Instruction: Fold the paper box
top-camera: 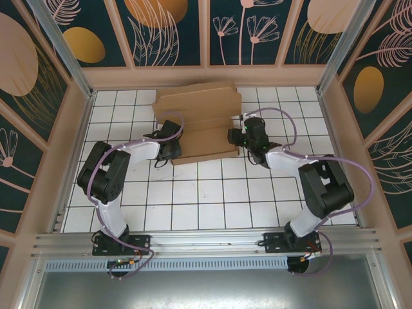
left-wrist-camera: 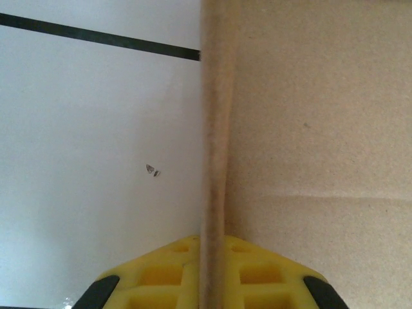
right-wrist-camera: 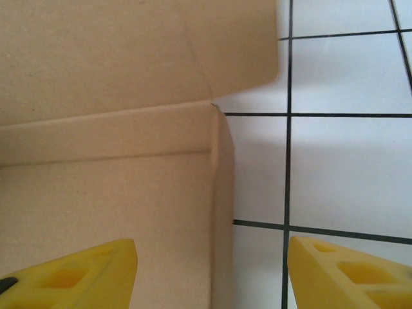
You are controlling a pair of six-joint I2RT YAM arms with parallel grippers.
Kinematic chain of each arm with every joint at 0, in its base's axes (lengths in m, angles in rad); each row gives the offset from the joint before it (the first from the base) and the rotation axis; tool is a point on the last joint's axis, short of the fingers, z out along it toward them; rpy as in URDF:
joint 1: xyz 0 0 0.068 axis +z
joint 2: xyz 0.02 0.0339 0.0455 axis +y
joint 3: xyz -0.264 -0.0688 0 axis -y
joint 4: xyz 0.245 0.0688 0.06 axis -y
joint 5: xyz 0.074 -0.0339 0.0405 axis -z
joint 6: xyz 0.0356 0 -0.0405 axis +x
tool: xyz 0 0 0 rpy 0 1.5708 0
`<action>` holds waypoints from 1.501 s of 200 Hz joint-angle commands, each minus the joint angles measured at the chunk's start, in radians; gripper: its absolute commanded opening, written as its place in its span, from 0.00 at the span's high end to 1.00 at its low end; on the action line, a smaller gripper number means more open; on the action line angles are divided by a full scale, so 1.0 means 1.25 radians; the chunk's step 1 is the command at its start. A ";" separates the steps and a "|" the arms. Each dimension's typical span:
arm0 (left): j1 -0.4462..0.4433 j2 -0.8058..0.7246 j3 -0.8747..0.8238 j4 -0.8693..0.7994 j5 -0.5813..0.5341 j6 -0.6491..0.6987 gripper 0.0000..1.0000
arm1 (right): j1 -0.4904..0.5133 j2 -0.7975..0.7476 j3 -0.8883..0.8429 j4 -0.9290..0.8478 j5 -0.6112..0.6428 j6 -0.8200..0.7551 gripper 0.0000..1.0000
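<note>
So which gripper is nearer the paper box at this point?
Left. The left gripper is shut on the paper box, clamping an edge on its left side. The right gripper is open, its jaws straddling the box's right edge without gripping it.

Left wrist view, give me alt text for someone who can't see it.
The left tool is closed on a raised edge of the brown paper box, the cardboard wall running straight up the frame between its yellow fingers. White tiled table lies to the left, flat cardboard to the right.
</note>
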 commanded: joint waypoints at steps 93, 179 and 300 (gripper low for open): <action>0.003 -0.003 -0.012 0.004 -0.024 0.038 1.00 | 0.003 0.234 0.310 -0.382 0.027 -0.001 0.61; 0.003 0.010 0.002 -0.004 -0.025 0.053 1.00 | 0.000 0.310 0.381 -0.452 0.020 0.000 0.71; 0.004 0.015 0.013 -0.008 -0.022 0.063 1.00 | 0.002 0.362 0.415 -0.458 0.068 0.061 0.82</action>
